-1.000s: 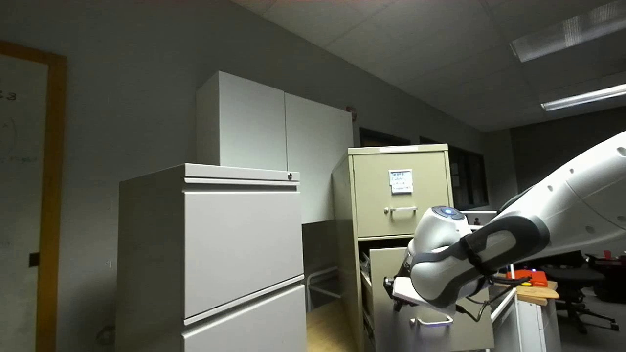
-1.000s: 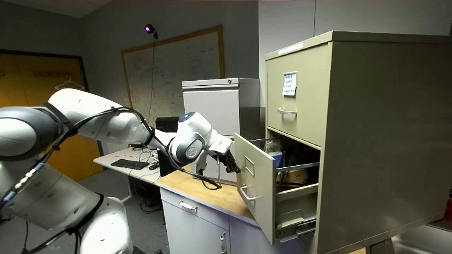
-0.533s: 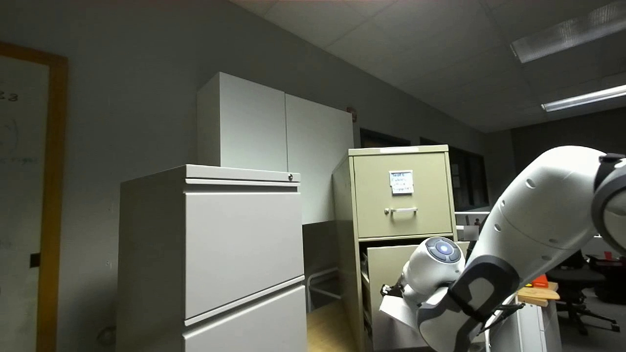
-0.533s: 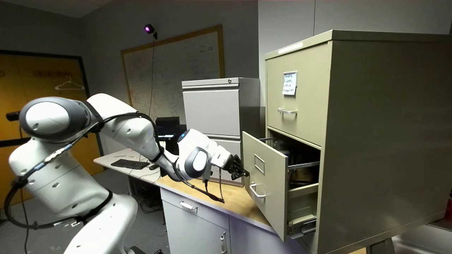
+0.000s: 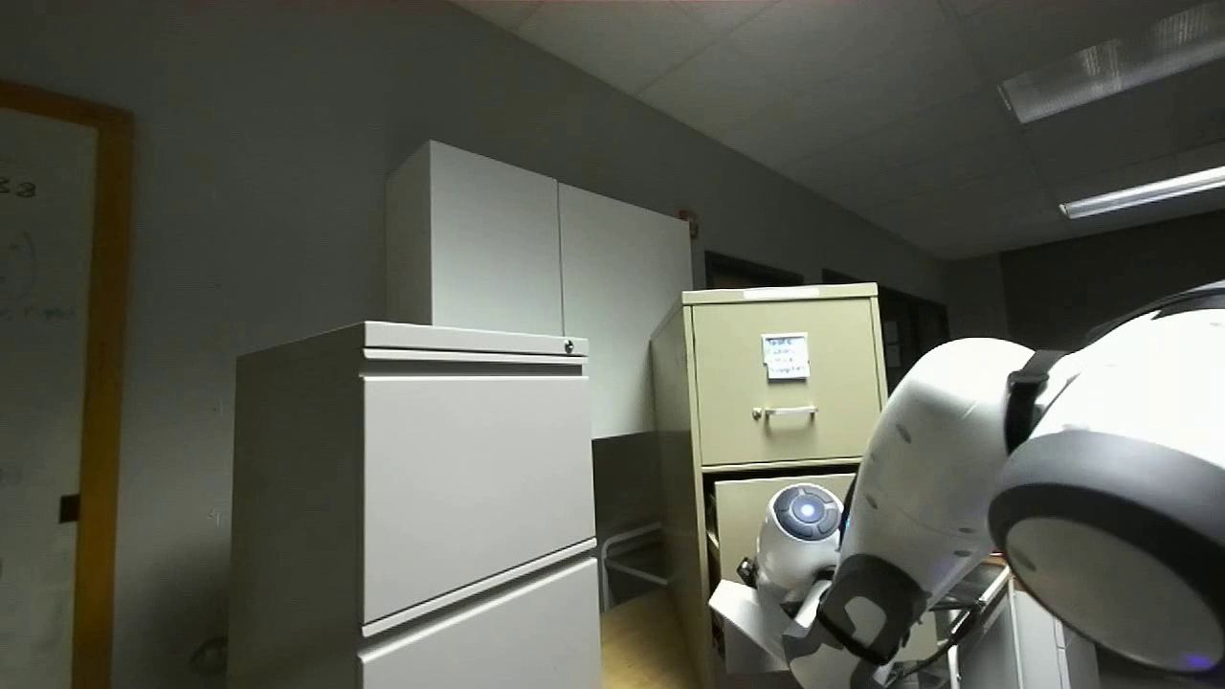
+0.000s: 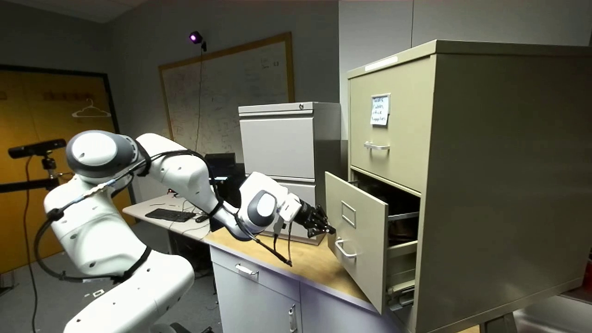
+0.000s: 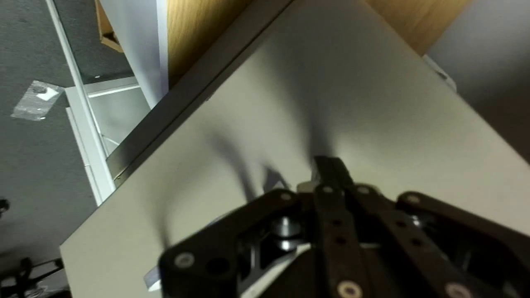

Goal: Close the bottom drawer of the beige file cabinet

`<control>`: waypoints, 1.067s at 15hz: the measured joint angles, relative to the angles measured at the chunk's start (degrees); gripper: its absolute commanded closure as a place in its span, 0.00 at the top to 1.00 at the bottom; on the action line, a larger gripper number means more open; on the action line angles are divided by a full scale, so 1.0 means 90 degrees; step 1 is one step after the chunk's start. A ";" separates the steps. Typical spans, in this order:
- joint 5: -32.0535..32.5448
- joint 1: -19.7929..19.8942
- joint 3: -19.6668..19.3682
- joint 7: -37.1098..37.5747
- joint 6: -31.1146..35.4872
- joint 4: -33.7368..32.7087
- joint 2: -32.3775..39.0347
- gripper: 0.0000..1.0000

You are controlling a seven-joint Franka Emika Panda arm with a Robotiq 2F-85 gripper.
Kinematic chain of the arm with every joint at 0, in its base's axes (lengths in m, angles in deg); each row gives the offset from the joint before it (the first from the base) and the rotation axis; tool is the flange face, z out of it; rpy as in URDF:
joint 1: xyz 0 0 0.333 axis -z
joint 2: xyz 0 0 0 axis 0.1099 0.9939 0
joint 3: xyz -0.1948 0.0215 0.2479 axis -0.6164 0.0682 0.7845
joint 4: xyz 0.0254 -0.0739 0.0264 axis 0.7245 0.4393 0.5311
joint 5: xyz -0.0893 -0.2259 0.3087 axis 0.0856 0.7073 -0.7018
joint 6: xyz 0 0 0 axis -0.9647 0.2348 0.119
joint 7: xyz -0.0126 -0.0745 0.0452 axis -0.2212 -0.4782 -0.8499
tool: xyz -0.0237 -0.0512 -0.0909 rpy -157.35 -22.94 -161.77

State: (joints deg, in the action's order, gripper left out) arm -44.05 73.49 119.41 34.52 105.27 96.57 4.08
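As we push the bottom drawer (image 6: 365, 252) of the beige file cabinet (image 6: 499, 185) inward, our gripper (image 6: 332, 230) seems to meet the front panel (image 7: 372, 103) near the handle (image 6: 342, 250), its jaws clenched on nothing. The drawer juts partway out beneath the closed top drawer (image 6: 402, 134) in both exterior views. We judge the closing push to be under way; the next move calls for steady force straight along the slide (image 6: 402, 297) until the panel sits flush. Compared with a second ago, the drawer stands farther in, its gap narrower, while our arm (image 6: 182, 179) reaches farther forward and lower.
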 measured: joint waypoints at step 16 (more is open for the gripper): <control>-0.3390 0.5822 0.6102 -0.2800 -0.4209 -0.3861 0.0775 0.00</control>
State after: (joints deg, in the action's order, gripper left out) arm -74.56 125.89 174.33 9.32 67.38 61.83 11.05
